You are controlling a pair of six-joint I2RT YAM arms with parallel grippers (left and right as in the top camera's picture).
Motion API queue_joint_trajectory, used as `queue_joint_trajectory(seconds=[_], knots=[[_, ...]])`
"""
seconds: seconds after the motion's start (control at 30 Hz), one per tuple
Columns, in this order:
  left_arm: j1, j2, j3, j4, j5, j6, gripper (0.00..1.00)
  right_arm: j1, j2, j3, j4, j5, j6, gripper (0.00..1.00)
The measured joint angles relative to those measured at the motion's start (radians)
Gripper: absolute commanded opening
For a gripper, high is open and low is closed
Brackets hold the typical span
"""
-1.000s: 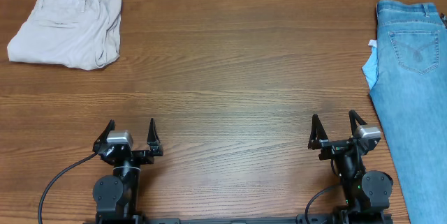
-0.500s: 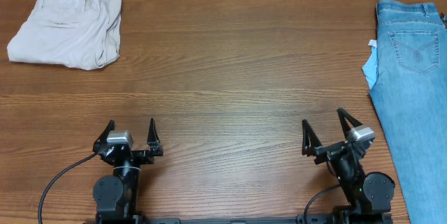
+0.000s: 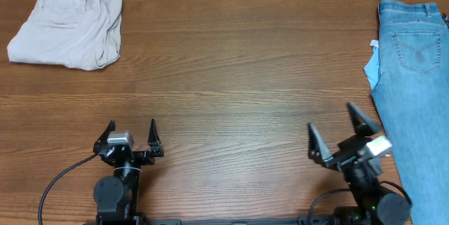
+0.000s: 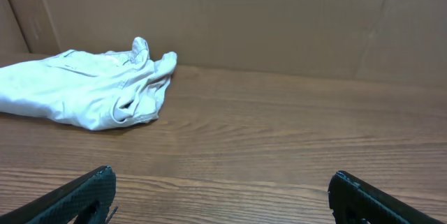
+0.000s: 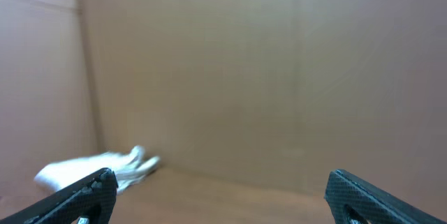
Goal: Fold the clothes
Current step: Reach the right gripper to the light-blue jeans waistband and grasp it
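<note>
We judge the folding not yet begun: the jeans (image 3: 414,78) lie flat at the right edge of the worktop (image 3: 231,78), our left hand (image 3: 131,123) and right hand (image 3: 330,118) stand wide and empty, so the right one must reach there next.

Light-blue jeans (image 3: 414,78) flat along table's right edge

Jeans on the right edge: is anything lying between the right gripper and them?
Nothing visible. Only table wood separates the right gripper, jaws open, from the jeans beside it. The whitish-grey folded cloth lies far off at the top left.
</note>
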Motion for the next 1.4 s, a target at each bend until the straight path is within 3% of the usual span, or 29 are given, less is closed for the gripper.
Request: queue_joint_trajectory(seconds=[0.1, 0.27, 0.37, 0.6, 0.7, 0.97, 1.23, 1.4], knots=[[0.0, 0.0, 0.0, 0.0, 0.0, 0.0, 1.0, 0.0, 0.075, 0.125, -0.044, 0.101, -0.039, 1.0], [0.0, 0.0, 0.0, 0.0, -0.003, 0.0, 1.0, 0.0, 0.357, 0.404, -0.183, 0.3, -0.113, 1.0], [0.0, 0.0, 0.0, 0.0, -0.003, 0.0, 1.0, -0.006, 0.589, 0.613, -0.297, 0.413, -0.154, 1.0], [0.0, -0.001, 0.0, 0.0, -0.003, 0.0, 1.0, -0.128, 1.272, 1.233, -0.794, 0.509, -0.203, 1.0], [0.0, -0.001, 0.0, 0.0, -0.003, 0.0, 1.0, -0.138, 1.491, 1.377, -0.902, 0.517, -0.208, 1.0], [0.0, -0.001, 0.0, 0.0, -0.003, 0.0, 1.0, -0.148, 1.797, 1.426, -0.718, 0.558, -0.233, 1.0], [0.0, -0.001, 0.0, 0.0, -0.003, 0.0, 1.0, -0.228, 1.938, 1.445, -0.492, 0.668, -0.289, 1.0], [0.0, -0.001, 0.0, 0.0, -0.003, 0.0, 1.0, -0.285, 2.024, 1.517, -0.492, 0.679, -0.307, 1.0]])
